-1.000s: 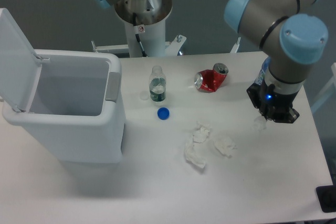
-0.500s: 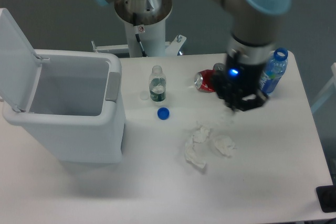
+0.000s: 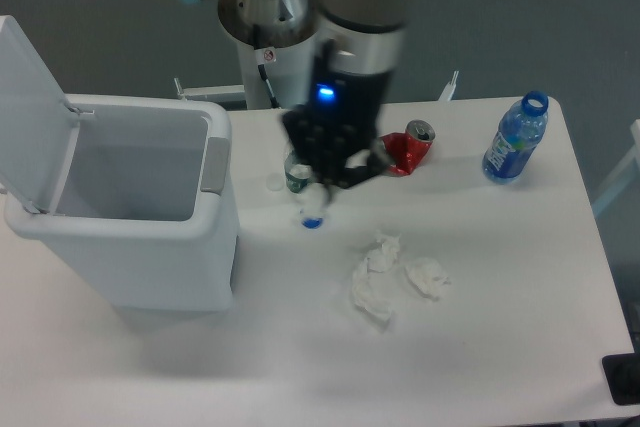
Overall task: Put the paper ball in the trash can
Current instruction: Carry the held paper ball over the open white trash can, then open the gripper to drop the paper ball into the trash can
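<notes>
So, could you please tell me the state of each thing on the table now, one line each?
trash can: lid open, upright.
end effector: shut on paper ball, above the table.
blue bottle: upright, cap on.
red can: crushed, on its side.
paper scraps: lying loose.
small bottle: mostly hidden.

The gripper (image 3: 322,187) is motion-blurred, its jaws' state unreadable; a white smear at its tip may be the paper ball (image 3: 315,194), though that cannot be confirmed; the small bottle (image 3: 295,178) and blue cap (image 3: 312,219) sit largely hidden behind it; the trash can (image 3: 215,162) lid is cropped at the left edge.
</notes>
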`<action>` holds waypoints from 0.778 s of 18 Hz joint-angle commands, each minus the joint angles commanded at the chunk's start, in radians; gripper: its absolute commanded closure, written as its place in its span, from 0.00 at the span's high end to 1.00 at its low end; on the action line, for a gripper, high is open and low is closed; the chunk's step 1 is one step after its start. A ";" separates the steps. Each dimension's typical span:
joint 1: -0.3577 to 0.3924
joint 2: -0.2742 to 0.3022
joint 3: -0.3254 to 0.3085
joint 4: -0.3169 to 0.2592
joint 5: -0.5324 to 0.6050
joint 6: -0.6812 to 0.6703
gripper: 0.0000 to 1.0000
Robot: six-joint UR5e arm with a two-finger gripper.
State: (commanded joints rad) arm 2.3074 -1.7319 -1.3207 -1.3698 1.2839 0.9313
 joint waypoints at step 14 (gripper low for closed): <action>-0.118 0.066 -0.089 0.072 -0.005 -0.042 1.00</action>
State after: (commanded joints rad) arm 2.1890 -1.6660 -1.4096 -1.2980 1.2794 0.8898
